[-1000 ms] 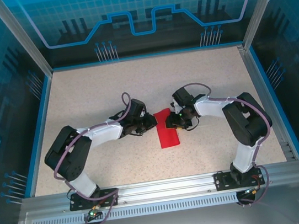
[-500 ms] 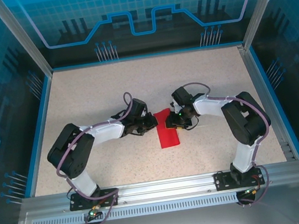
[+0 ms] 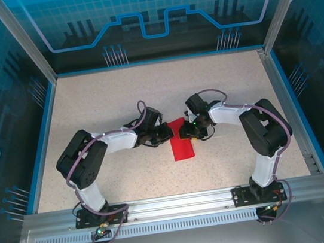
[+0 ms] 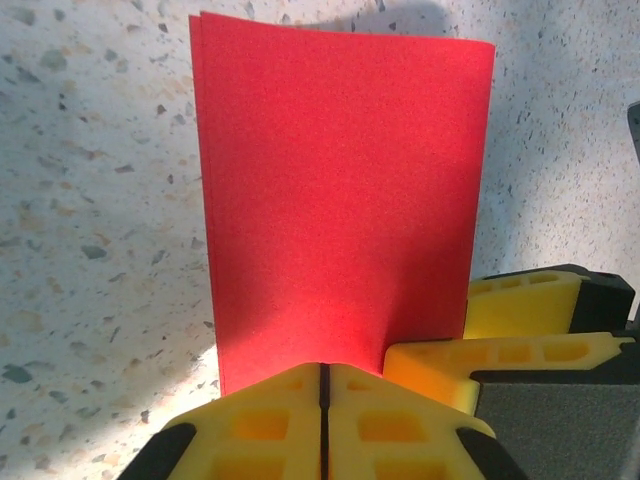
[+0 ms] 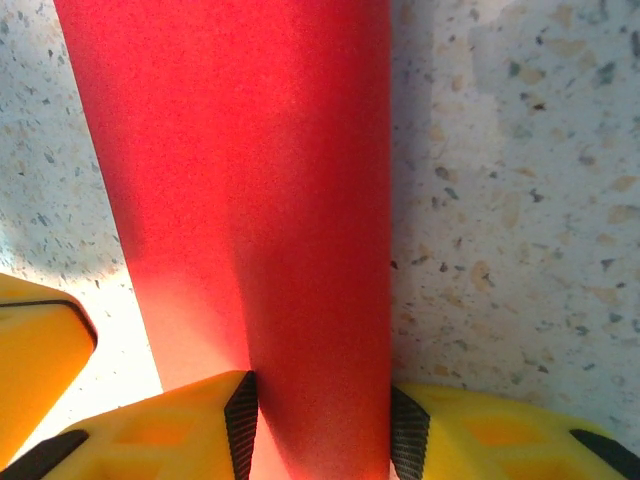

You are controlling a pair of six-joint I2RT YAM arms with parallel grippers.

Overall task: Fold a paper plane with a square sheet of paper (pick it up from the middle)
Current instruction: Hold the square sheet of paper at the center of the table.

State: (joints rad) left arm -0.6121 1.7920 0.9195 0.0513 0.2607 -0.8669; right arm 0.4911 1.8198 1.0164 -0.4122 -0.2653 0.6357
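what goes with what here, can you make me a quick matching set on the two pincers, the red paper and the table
Column one
1. left pincer
2. right pincer
3. bright red folded paper sheet
4. beige speckled table top

Column two
a. fingers apart, red paper running between them
b. light stone pattern, carries everything
c. fingers shut together on the paper's edge
d. lies between the two arms

Pairs: 1-c, 2-a, 3-d, 4-b

We see speckled beige tabletop (image 3: 116, 97), blue-edged; glowing blue patterned walls (image 3: 153, 14) around; metal rail (image 3: 179, 203) along near edge.
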